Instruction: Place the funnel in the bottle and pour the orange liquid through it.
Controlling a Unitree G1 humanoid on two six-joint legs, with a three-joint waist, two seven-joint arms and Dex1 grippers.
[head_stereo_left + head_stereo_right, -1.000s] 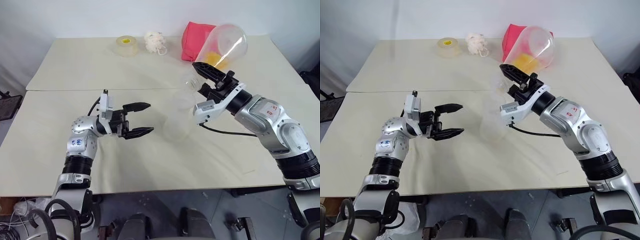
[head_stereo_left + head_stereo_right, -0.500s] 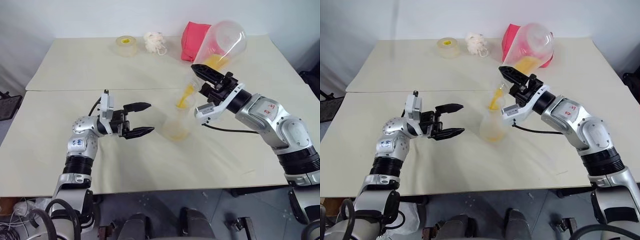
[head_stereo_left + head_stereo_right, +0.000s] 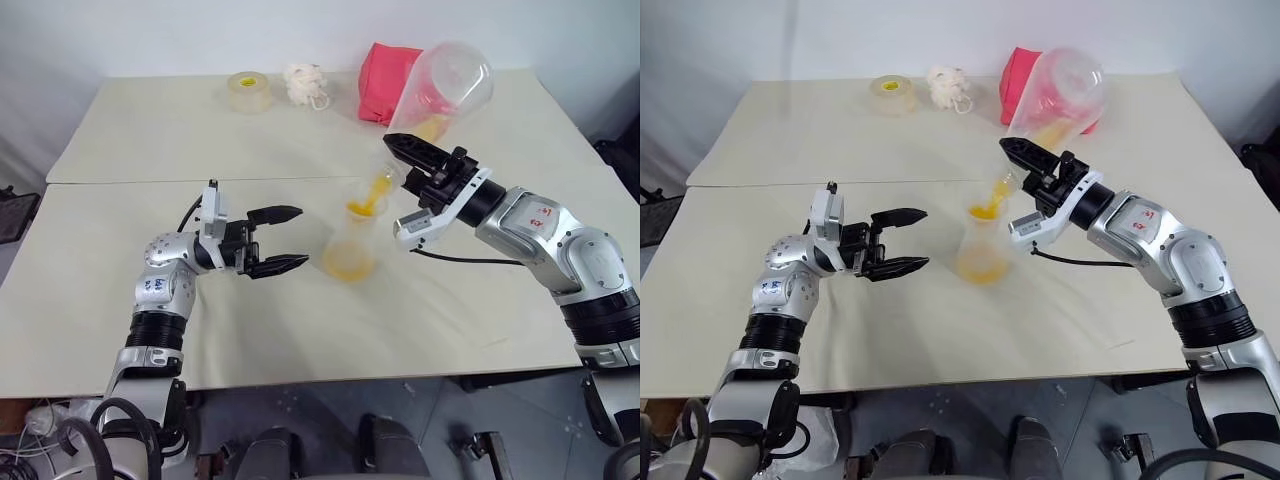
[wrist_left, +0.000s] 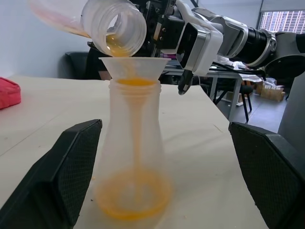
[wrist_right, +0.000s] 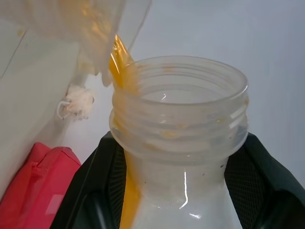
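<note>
The bottle [image 3: 350, 245] stands upright on the table between my two arms, with the clear funnel [image 4: 133, 67] seated in its neck. My right gripper [image 3: 402, 150] is shut on the neck of a large clear container [image 3: 455, 85], tilted mouth-down over the funnel. Orange liquid [image 4: 133, 195] runs from the container's mouth through the funnel and pools in the bottle's base. A little more of it remains in the container [image 3: 430, 127]. My left gripper [image 3: 300, 237] is open, level with the bottle and just to its left, touching nothing.
At the table's far edge lie a yellowish tape roll [image 3: 250, 92], a white fluffy ball [image 3: 308, 84] and a red pouch [image 3: 390, 80]. A seam [image 3: 150, 180] runs across the table behind my left arm.
The right wrist has rolled and tipped the container further. Orange liquid has started flowing through the funnel, and a pool has built up in the bottle. The left arm has kept still.
</note>
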